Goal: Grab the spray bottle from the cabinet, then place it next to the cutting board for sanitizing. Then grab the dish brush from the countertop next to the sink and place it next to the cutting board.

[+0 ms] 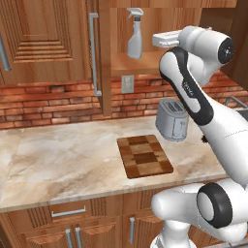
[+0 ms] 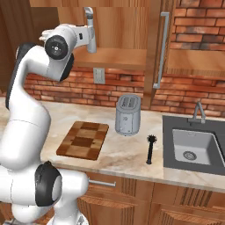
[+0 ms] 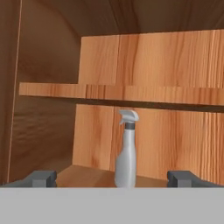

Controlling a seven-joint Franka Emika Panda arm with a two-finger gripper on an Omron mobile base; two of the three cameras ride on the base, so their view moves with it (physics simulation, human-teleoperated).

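The pale grey spray bottle [image 3: 126, 153] stands upright on the lower shelf of the open cabinet [image 1: 140, 63], trigger head up. My gripper [image 3: 113, 178] faces it from a short way in front, open, with one dark fingertip at each side and nothing between them. From the left base view the gripper [image 1: 156, 39] sits just right of the spray bottle [image 1: 135, 35], apart from it. The checkered cutting board [image 1: 145, 156] lies on the marbled countertop [image 1: 63, 160]. The black dish brush [image 2: 150, 149] lies on the countertop just left of the sink [image 2: 193, 147].
A silver toaster [image 1: 172, 120] stands behind the board's right end. The cabinet door [image 1: 104, 48] stands open left of the bottle, its bar handle [image 1: 94, 53] facing out. A second shelf [image 3: 122, 92] runs above the bottle. A brick wall backs the counter.
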